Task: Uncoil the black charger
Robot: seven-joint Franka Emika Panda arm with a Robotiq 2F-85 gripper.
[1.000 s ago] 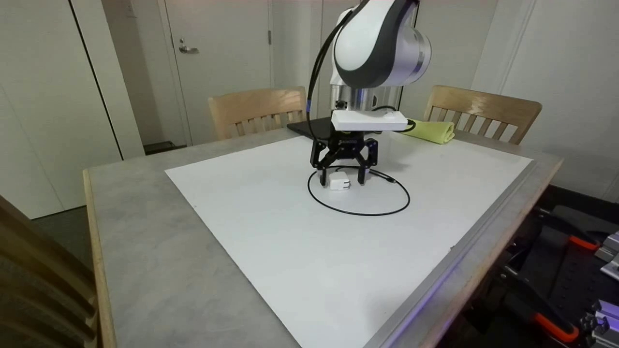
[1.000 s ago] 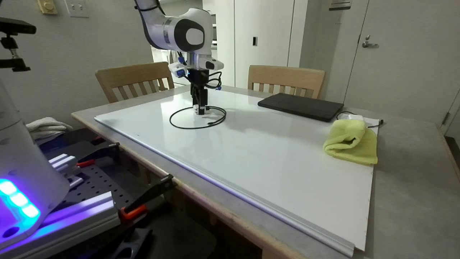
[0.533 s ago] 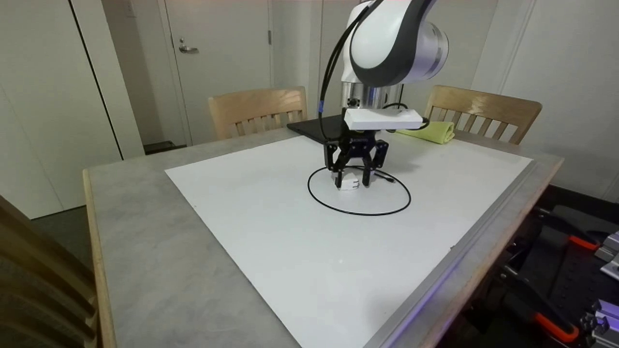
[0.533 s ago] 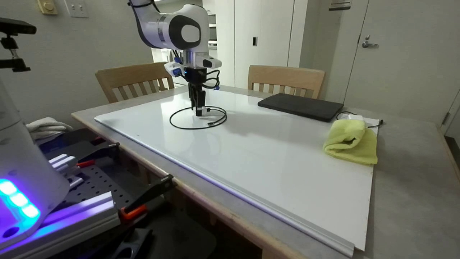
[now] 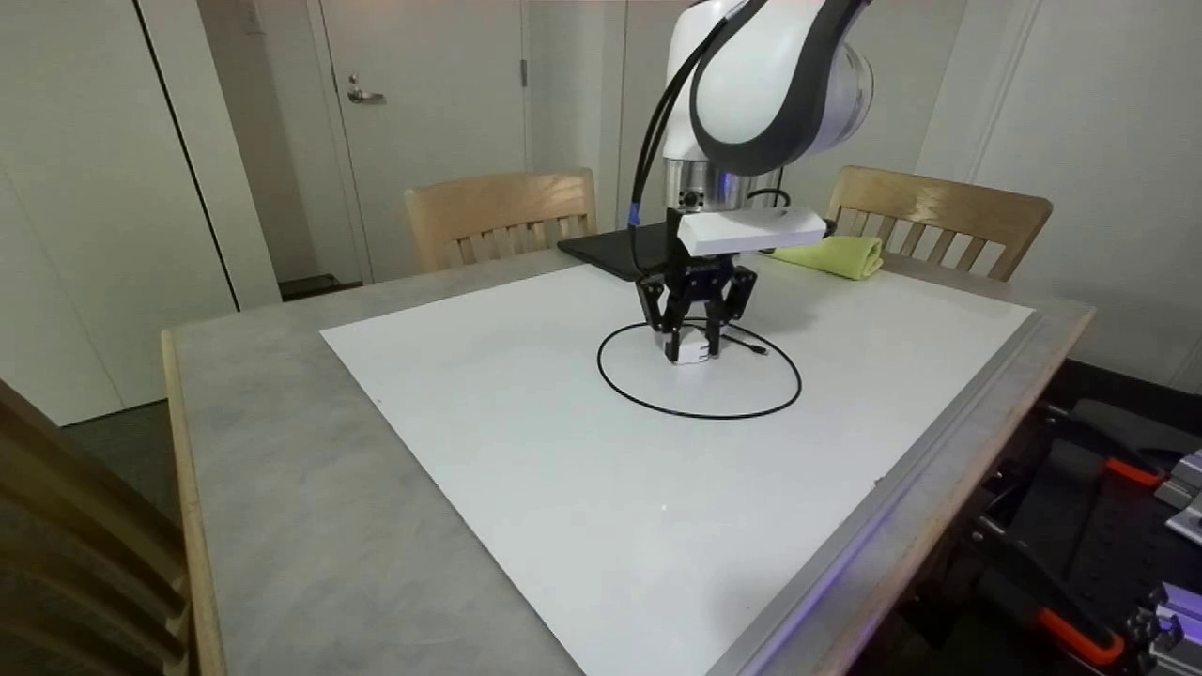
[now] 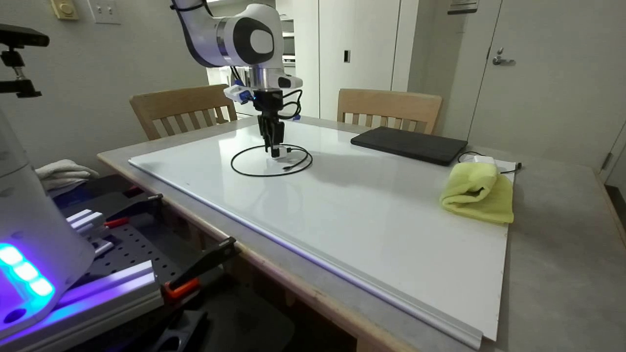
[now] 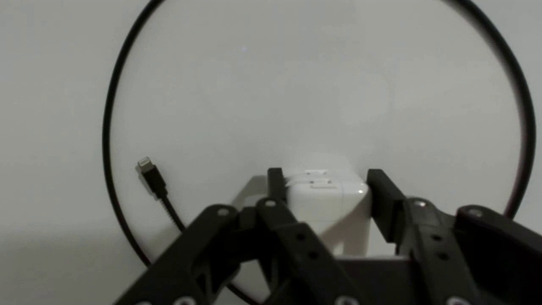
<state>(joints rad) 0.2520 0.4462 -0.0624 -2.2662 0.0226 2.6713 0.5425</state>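
The charger's thin black cable (image 5: 723, 418) lies in one wide loop on the white board, seen in both exterior views. Its small metal-tipped connector (image 7: 153, 180) rests inside the loop at the left of the wrist view. Inside the loop is the white plug block (image 7: 319, 203), prongs showing. A black cable plug (image 6: 289, 149) sits against that block in an exterior view. My gripper (image 7: 326, 182) reaches down around the block, its two fingers pressed against opposite sides. Arm parts cover some of the cable near the wrist view's bottom edge.
The white board (image 6: 367, 220) covers most of the table. A flat black pad (image 6: 410, 143) and a folded yellow towel (image 6: 477, 193) lie on it, with a small white item (image 6: 484, 159) behind the towel. Wooden chairs (image 5: 507, 202) stand at the table's edge.
The fingers have come together from wide apart onto the white block. Gripper and block have shifted a little sideways, and the block has turned slightly. The cable loop has stretched very slightly.
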